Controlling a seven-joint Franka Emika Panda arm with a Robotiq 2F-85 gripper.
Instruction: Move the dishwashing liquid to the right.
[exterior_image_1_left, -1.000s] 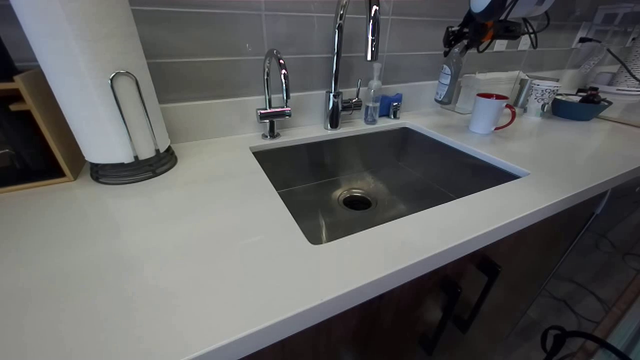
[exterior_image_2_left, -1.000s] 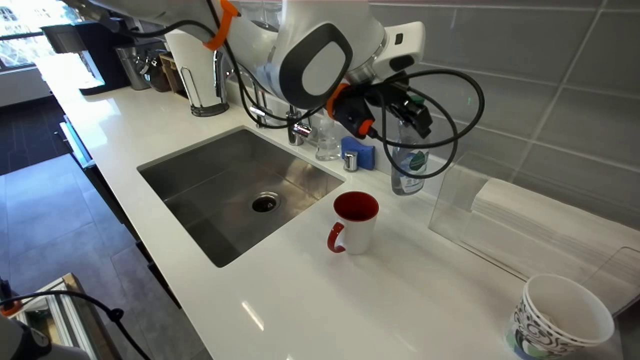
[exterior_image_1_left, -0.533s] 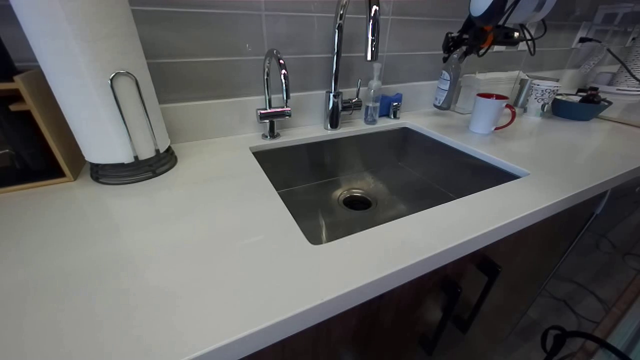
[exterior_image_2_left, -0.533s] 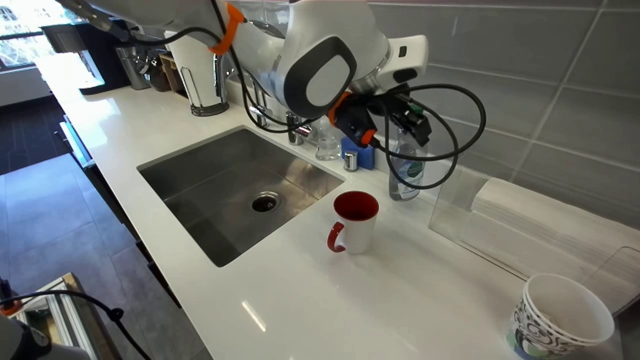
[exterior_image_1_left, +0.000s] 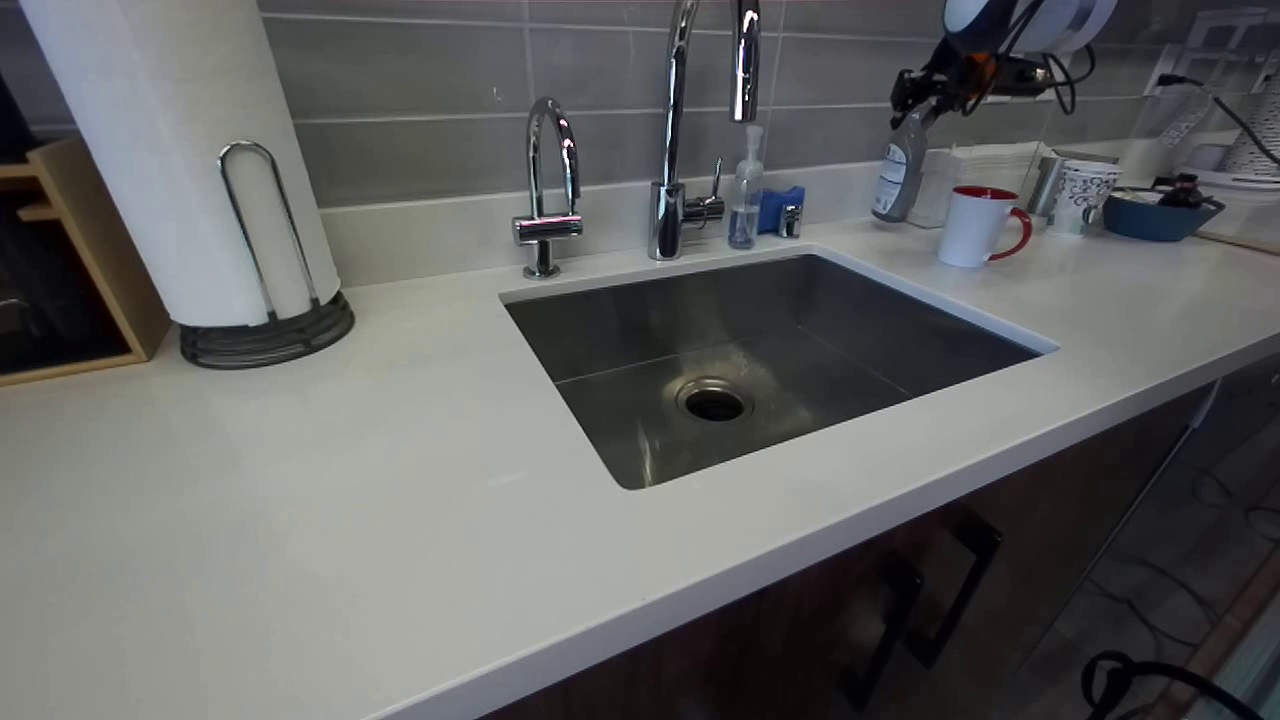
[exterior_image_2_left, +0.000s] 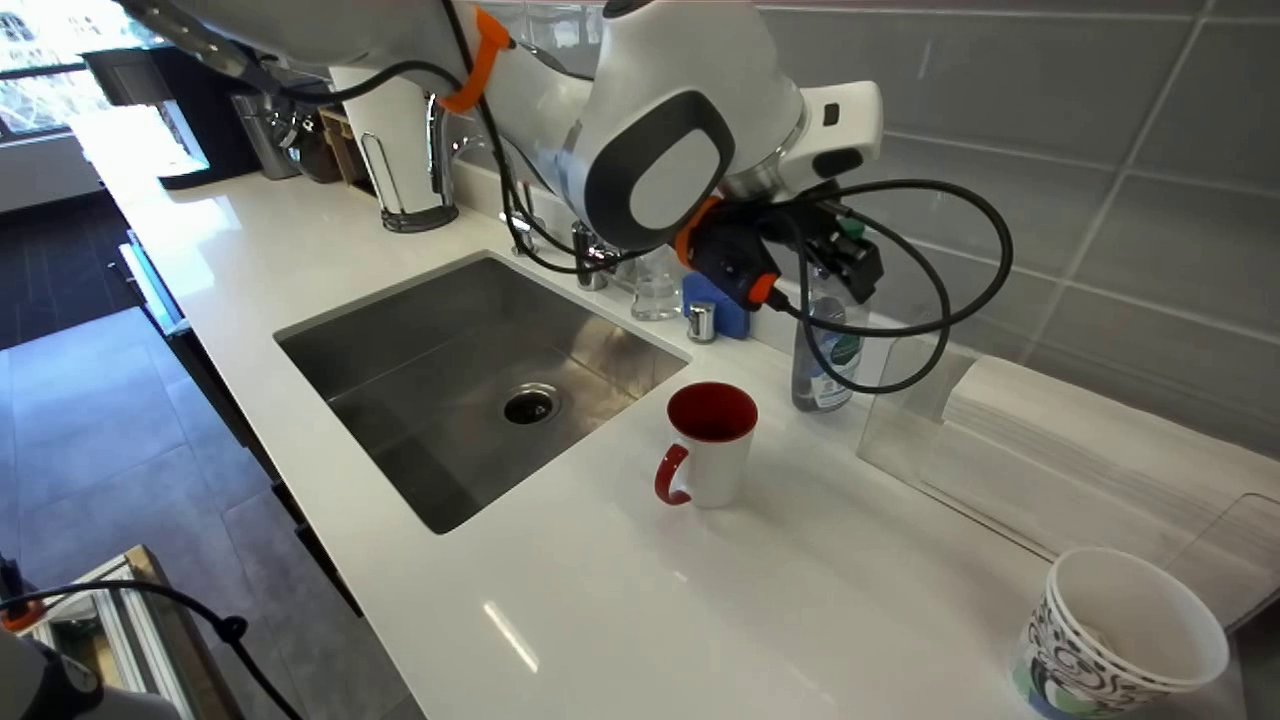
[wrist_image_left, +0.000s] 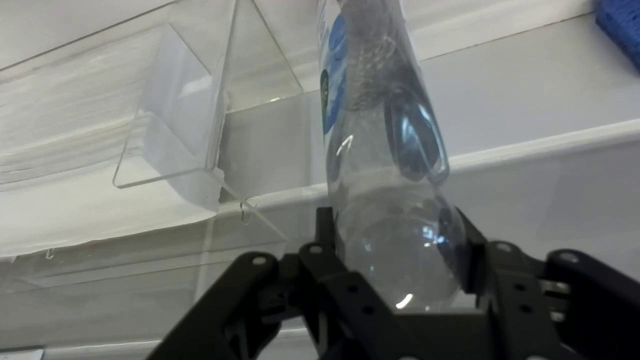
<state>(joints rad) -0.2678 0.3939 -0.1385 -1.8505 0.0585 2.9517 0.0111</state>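
Grey tiles (exterior_image_2_left: 1000, 130) back a pale surface (exterior_image_2_left: 620, 620). In an exterior view, a steel sink (exterior_image_2_left: 440, 400) lies at ten o'clock from a white-and-red mug (exterior_image_2_left: 715, 470); at its two o'clock, the dishwashing liquid (exterior_image_2_left: 845, 352) is nearly upright, base contact unclear. The end effector (wrist_image_left: 396, 232) grips its upper part, jaws spread just to its width. A clear paper holder (exterior_image_2_left: 913, 412) sits at three o'clock, a patterned cup (exterior_image_2_left: 1085, 640) at four.

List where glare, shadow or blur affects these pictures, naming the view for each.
In an exterior view, the window glares and a bright streak lies on the counter; in an exterior view, the cabinet front sinks into darkness; in the wrist view, glints dot the dishwashing liquid bottle, and the pincer looks slightly blurred.
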